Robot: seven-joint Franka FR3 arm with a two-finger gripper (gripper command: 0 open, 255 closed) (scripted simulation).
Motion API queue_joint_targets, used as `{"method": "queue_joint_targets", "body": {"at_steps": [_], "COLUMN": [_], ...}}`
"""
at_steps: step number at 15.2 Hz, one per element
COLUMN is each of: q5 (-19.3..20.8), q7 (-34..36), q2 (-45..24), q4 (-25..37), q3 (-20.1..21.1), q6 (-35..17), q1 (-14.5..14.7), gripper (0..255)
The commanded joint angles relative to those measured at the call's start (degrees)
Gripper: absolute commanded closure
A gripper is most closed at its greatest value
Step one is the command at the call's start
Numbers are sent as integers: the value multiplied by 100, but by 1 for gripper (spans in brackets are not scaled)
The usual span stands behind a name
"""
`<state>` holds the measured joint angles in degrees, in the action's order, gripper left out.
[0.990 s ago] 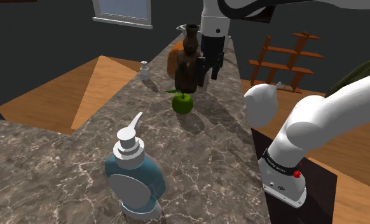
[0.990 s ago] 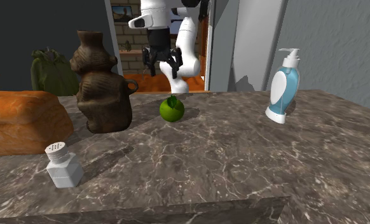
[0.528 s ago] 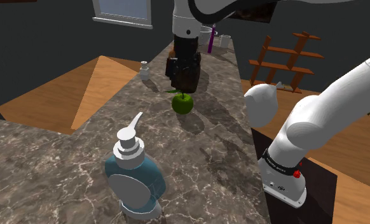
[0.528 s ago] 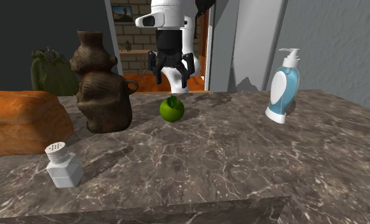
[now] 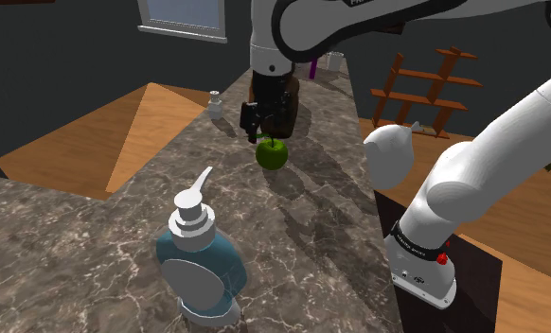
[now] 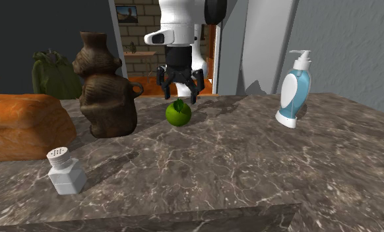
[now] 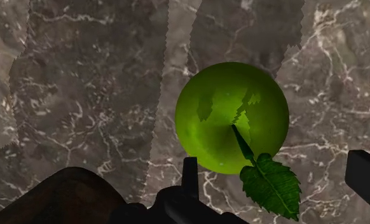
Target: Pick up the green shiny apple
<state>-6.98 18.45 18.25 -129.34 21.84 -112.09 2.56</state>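
Green apple (image 6: 178, 114) is seen resting on the marbled counter (image 6: 263, 171), directly beneath the gripper (image 6: 179, 96); the gripper has been swung across and lowered within the last second, jaws spread and empty; a grasp is judged imminent.

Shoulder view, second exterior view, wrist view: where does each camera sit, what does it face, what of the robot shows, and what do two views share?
Shoulder view: beside the stand, looking down the marbled counter at the green apple; white arm and open jaws show.
Second exterior view: low across the counter, facing the arm; jaws hang open above the apple.
Wrist view: on the wrist, looking down onto the apple; black jaw tips show.
Shared: both exterior views show the soap dispenser.
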Motion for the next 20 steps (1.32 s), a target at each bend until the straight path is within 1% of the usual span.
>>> {"method": "queue_joint_targets", "body": {"at_steps": [1,2,11,20], "q5": [-4,-4,-4,6], "q7": [-3,-7,-3,-17], "q2": [2,2,1,118], "q4": [-66,-71,-66,527], "q3": [3,1,3,-69], "q6": [-67,-71,-67,639], "q1": [2,1,3,-14], "gripper": [0,255,255,255]}}
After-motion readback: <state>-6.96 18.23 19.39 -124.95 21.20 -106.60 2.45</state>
